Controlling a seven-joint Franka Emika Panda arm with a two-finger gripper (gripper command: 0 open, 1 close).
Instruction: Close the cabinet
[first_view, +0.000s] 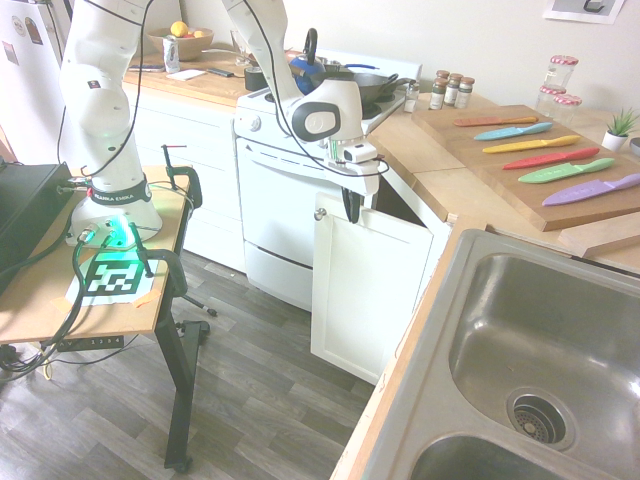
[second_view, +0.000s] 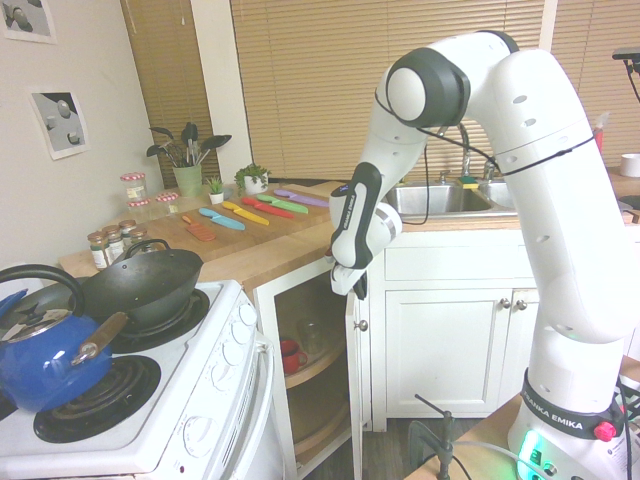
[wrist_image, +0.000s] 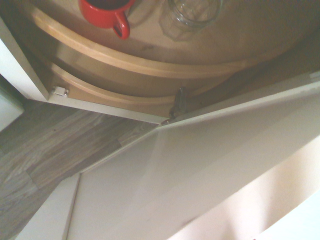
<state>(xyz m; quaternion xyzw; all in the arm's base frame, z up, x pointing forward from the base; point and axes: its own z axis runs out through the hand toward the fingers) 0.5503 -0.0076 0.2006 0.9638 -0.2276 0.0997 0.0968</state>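
Note:
The cabinet (first_view: 400, 215) sits under the wooden counter, between the white stove and the sink. Its white door (first_view: 370, 285) with a small silver knob (first_view: 320, 213) stands ajar, swung out toward the room. In the second exterior view the door (second_view: 356, 390) is nearly edge-on, knob (second_view: 361, 325) facing right, with wooden round shelves inside. My gripper (first_view: 350, 207) is shut with nothing in it and points down, its tip at the door's top edge near the knob side (second_view: 357, 288). The wrist view looks down on the door panel (wrist_image: 200, 170) and the shelves.
A red mug (second_view: 290, 355) and a glass jar (second_view: 311, 337) stand on the cabinet's shelf. The stove (first_view: 275, 200), with a blue kettle (second_view: 40, 350) and a dark wok (second_view: 140, 285), is beside the door. Coloured knives (first_view: 545, 150) lie on the counter. The steel sink (first_view: 540, 350) is near.

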